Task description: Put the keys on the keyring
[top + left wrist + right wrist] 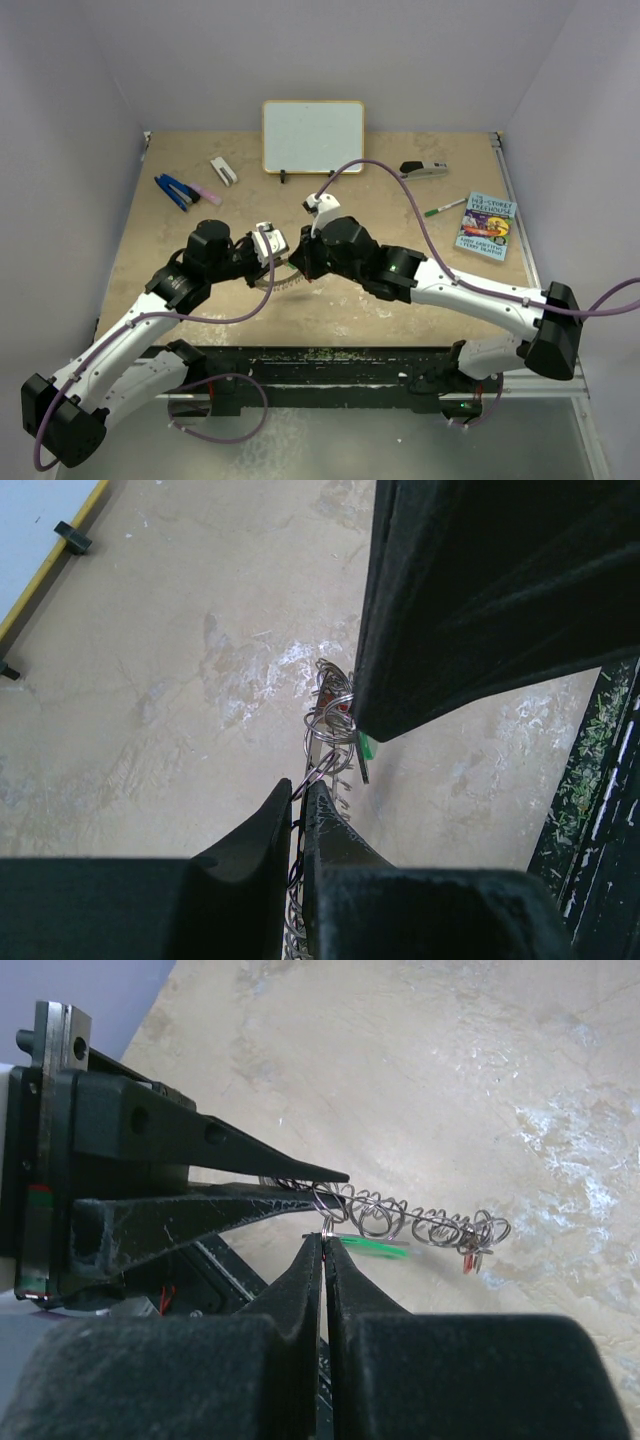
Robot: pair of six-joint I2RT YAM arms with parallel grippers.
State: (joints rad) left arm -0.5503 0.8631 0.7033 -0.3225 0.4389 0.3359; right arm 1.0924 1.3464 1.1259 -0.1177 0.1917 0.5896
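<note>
The keyring [420, 1218] is a silver ring fringed with small wire loops, seen edge-on above the table. My left gripper [300, 792] is shut on its near rim; its fingers [250, 1175] show in the right wrist view. My right gripper [324, 1240] is shut on the small loop at the head of the green key [375, 1247], right under the keyring and beside the left fingertips. The red key [468, 1260] hangs at the keyring's far end. In the top view both grippers [272, 262] [300, 262] meet at mid-table over the keyring [285, 280].
A whiteboard [312, 136] stands at the back. A blue tool [178, 191] and a white clip [224, 171] lie back left. A grey stapler [425, 170], a green-capped pen [444, 207] and a book [487, 225] lie at the right. A black rail [350, 355] edges the front.
</note>
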